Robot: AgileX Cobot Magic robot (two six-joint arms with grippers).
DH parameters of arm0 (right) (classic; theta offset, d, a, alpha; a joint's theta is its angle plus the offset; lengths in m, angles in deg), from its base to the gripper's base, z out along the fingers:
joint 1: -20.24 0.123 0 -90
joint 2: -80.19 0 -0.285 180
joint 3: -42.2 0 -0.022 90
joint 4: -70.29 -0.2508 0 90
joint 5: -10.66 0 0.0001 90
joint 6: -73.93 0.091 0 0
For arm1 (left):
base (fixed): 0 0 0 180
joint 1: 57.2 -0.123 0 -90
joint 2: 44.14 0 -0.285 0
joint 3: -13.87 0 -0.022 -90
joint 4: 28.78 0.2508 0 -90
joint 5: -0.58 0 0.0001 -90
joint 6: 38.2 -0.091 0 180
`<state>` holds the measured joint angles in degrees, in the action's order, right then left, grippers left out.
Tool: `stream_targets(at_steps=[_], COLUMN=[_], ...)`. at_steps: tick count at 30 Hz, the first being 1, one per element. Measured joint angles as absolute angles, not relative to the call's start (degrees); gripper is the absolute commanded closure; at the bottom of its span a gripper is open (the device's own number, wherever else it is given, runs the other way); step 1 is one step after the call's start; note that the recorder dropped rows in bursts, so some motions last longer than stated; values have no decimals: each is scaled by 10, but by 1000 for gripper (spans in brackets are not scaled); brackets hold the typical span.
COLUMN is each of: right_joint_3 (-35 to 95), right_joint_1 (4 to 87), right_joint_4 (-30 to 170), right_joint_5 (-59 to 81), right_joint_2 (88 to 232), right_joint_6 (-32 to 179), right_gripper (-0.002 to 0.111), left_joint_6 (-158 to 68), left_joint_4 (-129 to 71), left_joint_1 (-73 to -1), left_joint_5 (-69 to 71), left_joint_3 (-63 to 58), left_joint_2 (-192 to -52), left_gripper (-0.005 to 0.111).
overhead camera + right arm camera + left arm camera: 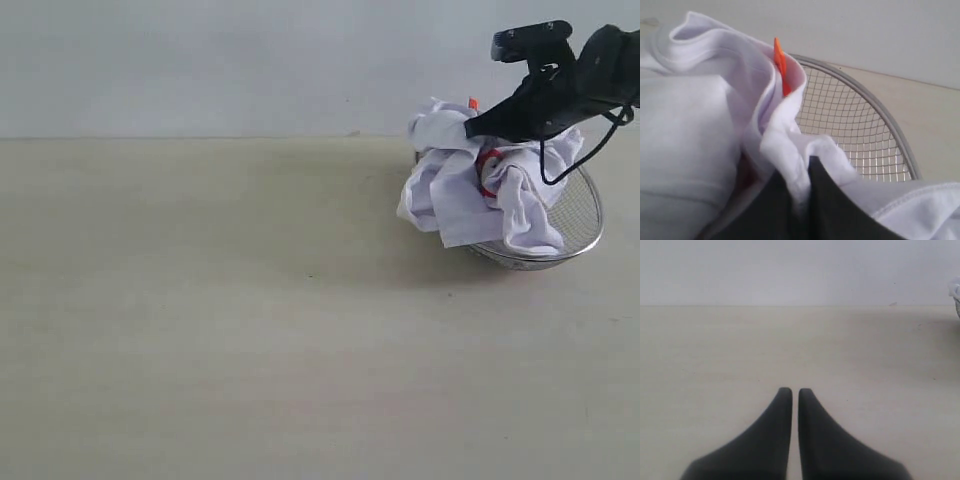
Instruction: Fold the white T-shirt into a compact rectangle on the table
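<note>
Pinching a white T-shirt (690, 125) fold with my right claw (797, 170), shirt heaped in wire basket (850, 125); left claw (791, 391) pressed together over table (715, 350).

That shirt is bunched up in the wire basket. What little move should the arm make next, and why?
Probably a slow lift. The right end effector is shut on a fold of the white T-shirt, which sits crumpled in the wire basket; raising it should draw the shirt out toward the table for folding.
</note>
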<state>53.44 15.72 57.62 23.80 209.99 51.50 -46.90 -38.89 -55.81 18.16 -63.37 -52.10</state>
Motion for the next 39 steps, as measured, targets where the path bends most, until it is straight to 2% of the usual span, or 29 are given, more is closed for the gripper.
stream_targets(at_steps=[11, 26, 39], right_joint_3=[534, 534, 534], right_joint_1=[145, 143, 143], right_joint_4=[575, 534, 449], right_joint_5=[261, 406, 480], right_joint_2=[1976, 1829, 1710], right_joint_6=[566, 603, 590], right_gripper=[108, 108, 108], left_joint_6=[-469, -469, -469], left_joint_4=[-389, -389, -389], left_joint_1=[-558, -558, -558], left_joint_5=[182, 182, 182], left_joint_3=[-634, -634, -634], left_joint_2=[-521, -521, -521], left_gripper=[102, 102, 102])
